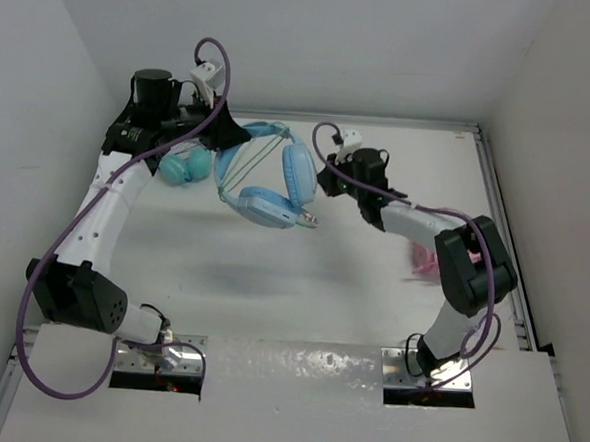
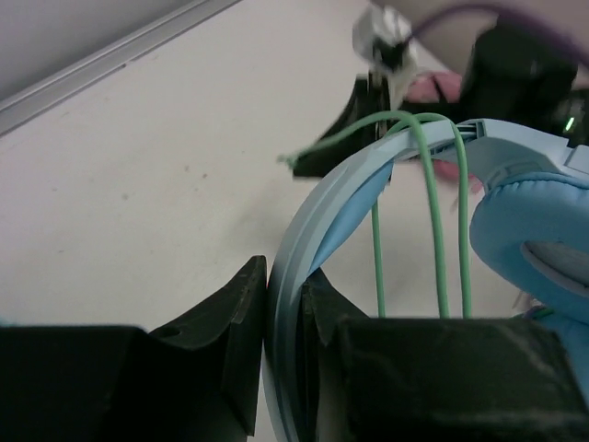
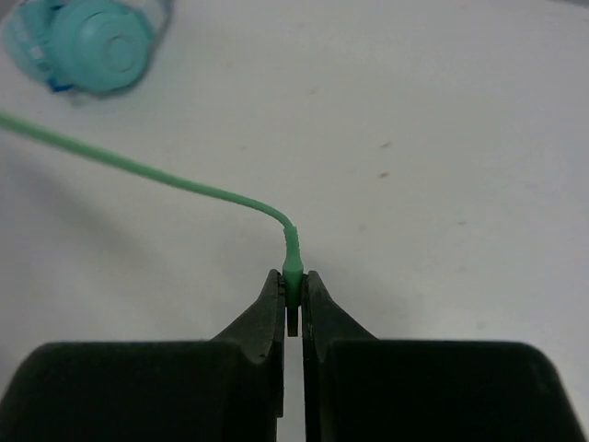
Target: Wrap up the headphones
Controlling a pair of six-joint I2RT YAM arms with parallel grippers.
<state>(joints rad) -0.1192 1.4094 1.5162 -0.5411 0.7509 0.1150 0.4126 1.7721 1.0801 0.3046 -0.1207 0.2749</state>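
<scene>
Right wrist shows right end effector [image 3: 293,281] pinching the cable [image 3: 138,168]; left wrist shows left end effector [image 2: 282,272] clamping the headband [image 2: 308,221].

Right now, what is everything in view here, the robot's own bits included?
headphones: one, light sky-blue, held up at far middle
cable: one, pale green, looped over the headband
teal headphones: one, teal, far left
pink headphones: one, pink, right side, partly hidden
table: one, white, under everything
left arm, right arm: two, white and black, near edge
left fingers: two, black, shut on headband
right fingers: two, black, shut on cable end
</scene>
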